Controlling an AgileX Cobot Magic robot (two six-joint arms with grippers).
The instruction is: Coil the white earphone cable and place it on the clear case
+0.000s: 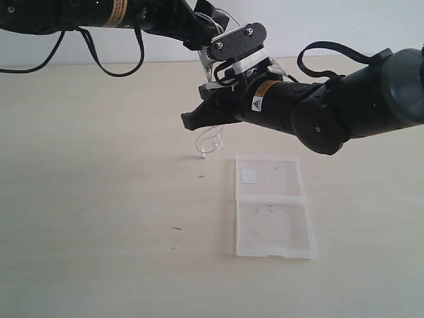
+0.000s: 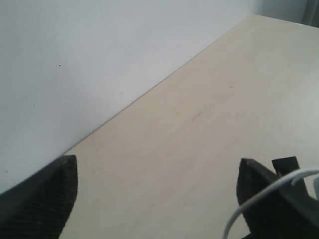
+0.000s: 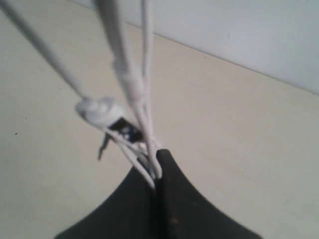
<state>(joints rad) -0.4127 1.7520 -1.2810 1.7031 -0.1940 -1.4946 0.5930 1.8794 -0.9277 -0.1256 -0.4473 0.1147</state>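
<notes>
- Ext: pinching white earphone cable (image 1: 209,142) in right gripper (image 1: 192,120), dangling loops over bench (image 1: 99,199), hanging left of clear case (image 1: 273,207); right arm nearer.
- L wrist: holding left gripper (image 2: 157,199) spread, gripping nothing.
- R wrist: squeezing jaws together on bunched strands.

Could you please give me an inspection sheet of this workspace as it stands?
Surface: pale beige tabletop, flat and smooth.
Job's things: thin white earphone cable hangs in loops from the right gripper, not on the case; flat clear plastic case lies open, white square sticker in its far half.
Clutter: two tiny dark specks on the tabletop.
Grippers: left gripper open, nothing between its jaws; right gripper shut on the cable.
Cables: black arm cables loop above the table.
Surroundings: plain pale wall behind the table.
</notes>
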